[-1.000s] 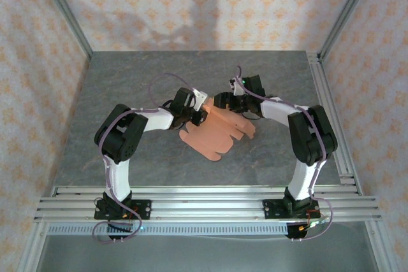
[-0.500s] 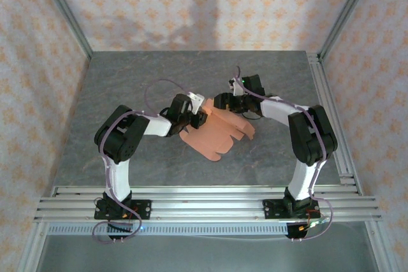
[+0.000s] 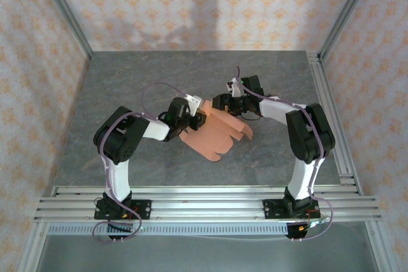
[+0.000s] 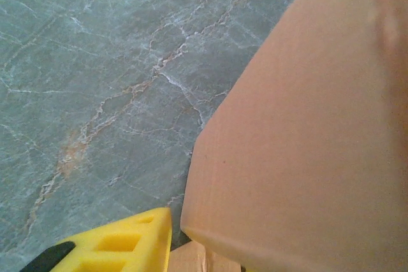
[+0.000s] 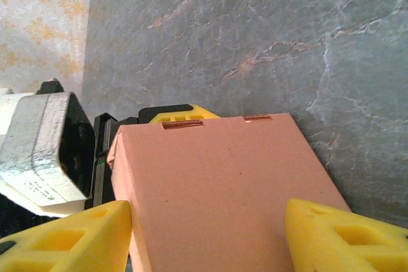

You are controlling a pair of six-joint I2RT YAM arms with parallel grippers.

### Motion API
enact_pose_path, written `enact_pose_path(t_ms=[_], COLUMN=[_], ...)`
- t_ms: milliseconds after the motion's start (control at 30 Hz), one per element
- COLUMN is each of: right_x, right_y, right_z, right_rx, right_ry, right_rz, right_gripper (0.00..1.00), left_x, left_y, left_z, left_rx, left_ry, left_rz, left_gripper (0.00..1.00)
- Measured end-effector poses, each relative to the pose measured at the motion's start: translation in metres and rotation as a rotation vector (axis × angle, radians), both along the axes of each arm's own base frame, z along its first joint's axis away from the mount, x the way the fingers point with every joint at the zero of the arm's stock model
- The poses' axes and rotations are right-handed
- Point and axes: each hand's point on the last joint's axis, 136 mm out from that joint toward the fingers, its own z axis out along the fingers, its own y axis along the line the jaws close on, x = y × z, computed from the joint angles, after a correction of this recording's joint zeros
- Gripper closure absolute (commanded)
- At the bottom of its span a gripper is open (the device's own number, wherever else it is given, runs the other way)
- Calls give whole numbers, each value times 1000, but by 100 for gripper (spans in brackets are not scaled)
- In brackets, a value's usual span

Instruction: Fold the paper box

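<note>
The salmon-pink paper box [image 3: 220, 133] lies partly folded on the grey table between both arms. In the right wrist view one panel of the paper box [image 5: 217, 183], with two slots at its far edge, stands raised. My right gripper [image 5: 210, 240] is open, a yellow finger on either side of that panel. My left gripper [image 3: 197, 114] is at the sheet's far left corner. In the left wrist view the paper box [image 4: 306, 144] covers the right half. One yellow finger [image 4: 121, 243] shows beside the card and the other is hidden.
The grey marble-patterned table [image 3: 127, 87] spreads out to the left and far side of the sheet. Metal frame rails [image 3: 331, 93] run along the right edge and the near edge. Patterned walls close in the table.
My left gripper has barely moved at the sheet's corner, and the card's left part lies where it did. The right arm has hardly moved.
</note>
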Motion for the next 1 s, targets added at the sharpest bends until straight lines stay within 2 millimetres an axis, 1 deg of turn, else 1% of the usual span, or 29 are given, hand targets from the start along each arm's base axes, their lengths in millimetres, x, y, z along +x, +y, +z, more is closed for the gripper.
enact_pose_path(t_ms=[200,367,433,633,733,800,1000], right_x=[-6,-11,-10,1,2,2,13], right_y=[3,1,1,5,5,4,6], right_z=[2,-4,-3,-4,-5,-7,-7], right_rx=[27,11,6,15,6,-8,-17], right_ry=[33,72,80,104,112,119,122], right_rz=[16,15,12,6,2,-4,-10], right_gripper=[37,34,34,34,29,27,28], left_x=[-8,-11,-10,-1,3,7,18], left_y=[4,6,6,2,-1,-3,-9], left_z=[18,16,17,22,23,24,23], left_rx=[-35,-36,-37,-44,-45,-48,-51], left_ry=[-55,-58,-60,-75,-76,-78,-67], left_rz=[5,6,6,9,8,5,8], left_gripper=[66,66,66,67,68,70,71])
